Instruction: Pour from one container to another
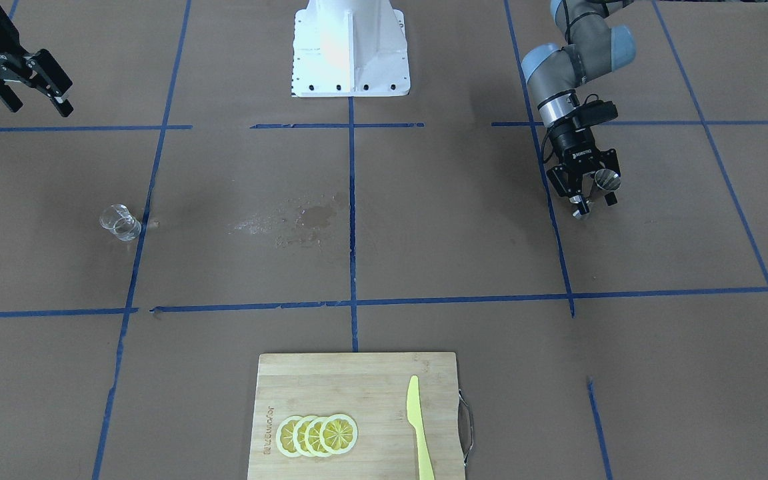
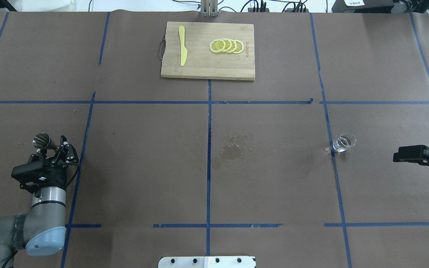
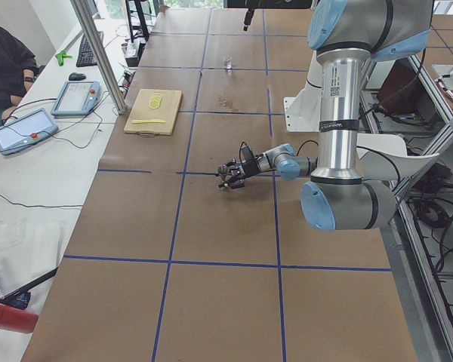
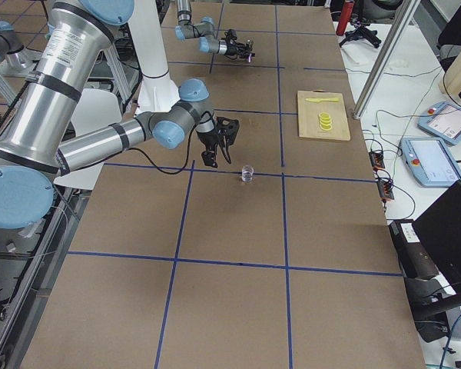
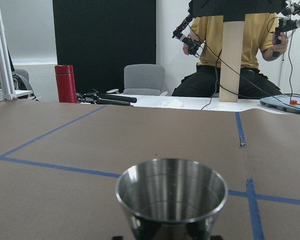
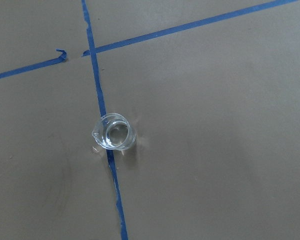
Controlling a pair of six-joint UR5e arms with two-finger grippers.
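My left gripper (image 1: 595, 200) hangs low over the table on the robot's left, closing on a small steel measuring cup (image 1: 606, 179). The same cup (image 2: 42, 140) shows tilted sideways in the overhead view. In the left wrist view the cup's (image 5: 171, 195) open mouth fills the lower middle and looks empty. A small clear glass beaker (image 2: 344, 142) stands upright on a blue tape line on the robot's right; the right wrist view looks down on the beaker (image 6: 115, 132). My right gripper (image 1: 37, 100) hovers open beyond it, holding nothing.
A wooden cutting board (image 2: 199, 70) at the far middle edge carries lemon slices (image 2: 226, 45) and a yellow knife (image 2: 182, 50). A wet stain (image 2: 231, 150) marks the table's centre. The white robot base (image 1: 351, 50) is on the near side.
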